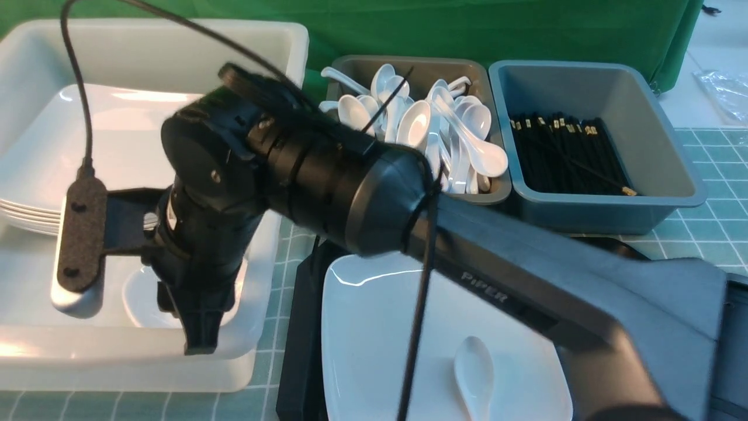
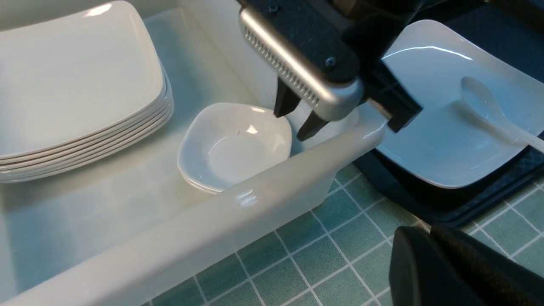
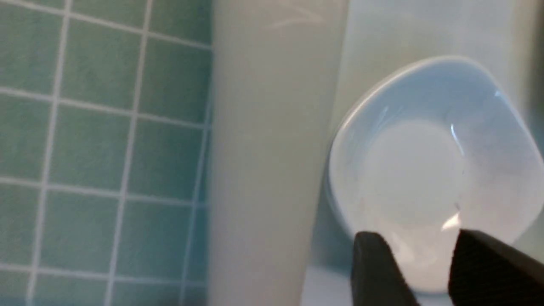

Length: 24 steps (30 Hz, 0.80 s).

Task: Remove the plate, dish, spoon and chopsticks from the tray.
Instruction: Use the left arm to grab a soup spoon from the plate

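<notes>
Below right claw (image 2: 298,118), jaws apart, dish (image 2: 236,146), inside white bin (image 2: 263,191)

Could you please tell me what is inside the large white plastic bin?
A stack of large white square plates and a small white squarish dish, under the open right hand. Whether another dish lies beneath it is hidden.

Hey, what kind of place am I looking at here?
Probably a lab mock-up of a canteen dish-sorting station, not a real kitchen: a bin of spoons, a bin of chopsticks and stacked plates sit on a gridded mat before a green cloth backdrop.
</notes>
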{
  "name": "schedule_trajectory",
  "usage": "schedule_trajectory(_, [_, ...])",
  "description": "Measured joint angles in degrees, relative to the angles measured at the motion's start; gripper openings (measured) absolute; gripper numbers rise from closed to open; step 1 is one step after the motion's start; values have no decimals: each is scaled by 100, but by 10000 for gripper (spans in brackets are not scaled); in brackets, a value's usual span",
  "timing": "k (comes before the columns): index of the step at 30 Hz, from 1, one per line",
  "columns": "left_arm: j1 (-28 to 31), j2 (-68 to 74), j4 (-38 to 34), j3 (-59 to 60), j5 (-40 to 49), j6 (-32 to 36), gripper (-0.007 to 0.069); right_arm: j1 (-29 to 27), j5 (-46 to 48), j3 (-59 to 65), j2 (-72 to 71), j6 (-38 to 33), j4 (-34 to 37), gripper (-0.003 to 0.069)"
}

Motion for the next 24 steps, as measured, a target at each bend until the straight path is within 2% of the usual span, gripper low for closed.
schedule_trajectory(3, [0, 0, -141, 0, -89, 210, 13, 0, 504, 7, -429, 468, -159, 295])
schedule_trajectory(5, [0, 63, -511, 0, -317, 641, 13, 0, 509, 7, -984, 1343, -686, 295])
schedule_trajectory(7, [0, 143, -676, 0, -406, 739, 13, 0, 509, 13, -1206, 1790, -950, 293])
schedule_trajectory(8, [0, 223, -779, -5, -466, 789, 13, 0, 509, 64, -1398, 2273, -1274, 281])
schedule_trajectory(10, [0, 470, -965, -6, -527, 843, 13, 0, 509, 235, -1748, 2780, -1663, 248])
schedule_trajectory(12, [0, 776, -1091, -11, -537, 884, 13, -3, 509, 719, -2293, 3344, -1987, 170])
schedule_trajectory(14, [0, 1256, -1226, -11, -532, 942, 13, -7, 509, 1596, -3100, 3886, -2141, 97])
schedule_trajectory(17, [0, 1911, -1426, -11, -522, 1182, 13, -7, 509, 2743, -4058, 4512, -2210, 41])
schedule_trajectory(18, [0, 2230, -1519, -11, -560, 1260, 13, -7, 509, 3395, -4575, 4802, -2251, 32])
schedule_trajectory(19, [0, 2286, -1535, -11, -569, 1260, 13, -7, 509, 3491, -4579, 4851, -2258, 31])
schedule_trajectory(20, [0, 2795, -1726, -11, -765, 1328, 13, -7, 504, 4244, -5220, 5270, -2333, 27])
schedule_trajectory(21, [0, 2853, -1787, -11, -801, 1333, 13, -7, 504, 4433, -5291, 5319, -2334, 27])
schedule_trajectory(24, [0, 3882, -2517, -11, -1490, 1736, 13, -7, 414, 5942, -6453, 6309, -2401, 24])
